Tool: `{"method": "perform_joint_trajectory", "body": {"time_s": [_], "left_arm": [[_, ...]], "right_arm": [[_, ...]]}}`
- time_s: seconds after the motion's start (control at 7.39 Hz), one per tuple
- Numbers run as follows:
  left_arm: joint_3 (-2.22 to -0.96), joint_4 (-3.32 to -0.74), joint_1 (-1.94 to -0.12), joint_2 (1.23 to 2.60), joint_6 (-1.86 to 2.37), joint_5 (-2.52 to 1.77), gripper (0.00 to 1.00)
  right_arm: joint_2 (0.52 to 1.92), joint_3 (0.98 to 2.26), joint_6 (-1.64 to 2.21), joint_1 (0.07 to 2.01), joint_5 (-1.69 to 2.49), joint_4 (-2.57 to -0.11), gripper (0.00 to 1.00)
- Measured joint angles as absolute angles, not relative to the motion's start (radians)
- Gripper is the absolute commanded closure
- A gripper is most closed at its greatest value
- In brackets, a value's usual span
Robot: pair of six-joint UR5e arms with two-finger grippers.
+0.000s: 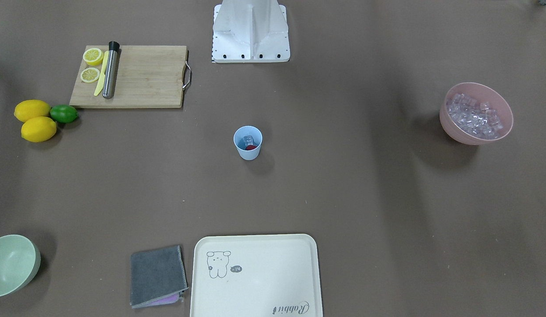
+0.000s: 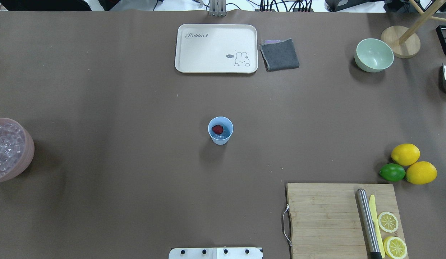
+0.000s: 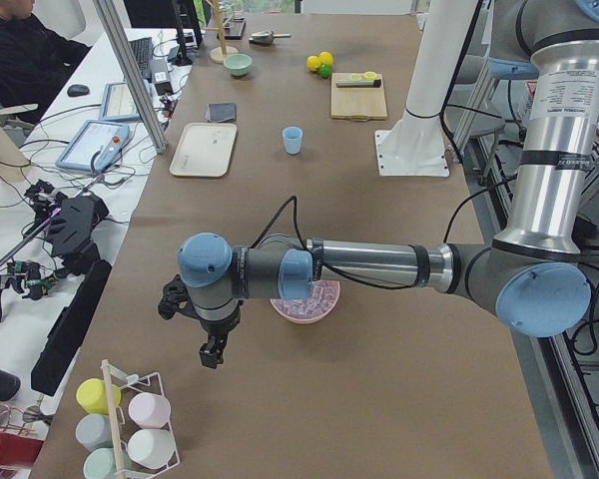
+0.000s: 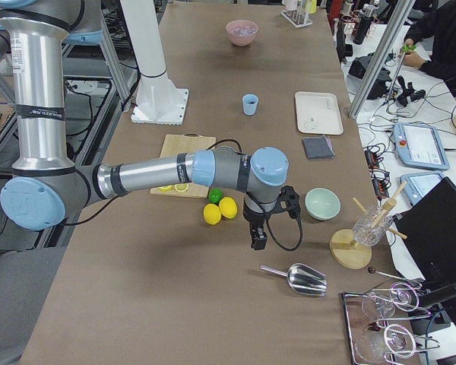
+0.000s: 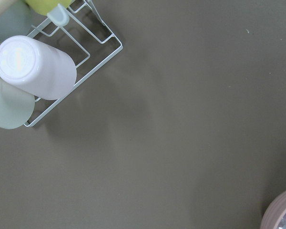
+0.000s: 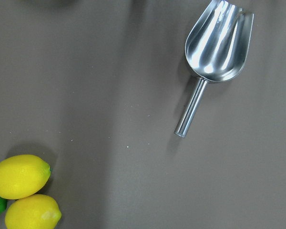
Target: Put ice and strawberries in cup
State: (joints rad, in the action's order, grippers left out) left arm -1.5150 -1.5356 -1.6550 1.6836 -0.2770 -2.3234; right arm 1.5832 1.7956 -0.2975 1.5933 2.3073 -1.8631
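The light blue cup (image 2: 220, 130) stands upright at the middle of the table, also seen in the front view (image 1: 247, 143). Inside it lies a red strawberry (image 2: 217, 129) on clear ice (image 1: 247, 140). More ice cubes (image 1: 475, 118) fill the pink bowl (image 1: 453, 127) at the table's left end. My left gripper (image 3: 212, 354) hangs low beyond that bowl, near the cup rack; it shows only in the left side view, so I cannot tell its state. My right gripper (image 4: 257, 239) hovers past the lemons near a metal scoop; I cannot tell its state either.
A cutting board (image 2: 327, 216) carries lemon halves, a yellow knife and a steel muddler (image 2: 366, 219). Two lemons (image 2: 405, 154) and a lime (image 2: 392, 172) lie beside it. A cream tray (image 2: 215, 48), grey cloth (image 2: 279, 54) and pale green bowl (image 2: 366, 64) line the far edge. A scoop (image 6: 214, 43) lies under the right wrist.
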Motion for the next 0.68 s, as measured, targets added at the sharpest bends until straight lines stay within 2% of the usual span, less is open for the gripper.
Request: {"method": "perform_joint_trajectory", "body": {"time_s": [0.68], "left_arm": [[-1.513,-1.590,-1.652,1.663,-0.278,-2.300,0.03]], "right_arm": [[1.587,1.798,-0.298,1.594,2.307,-1.863,0.00]]}}
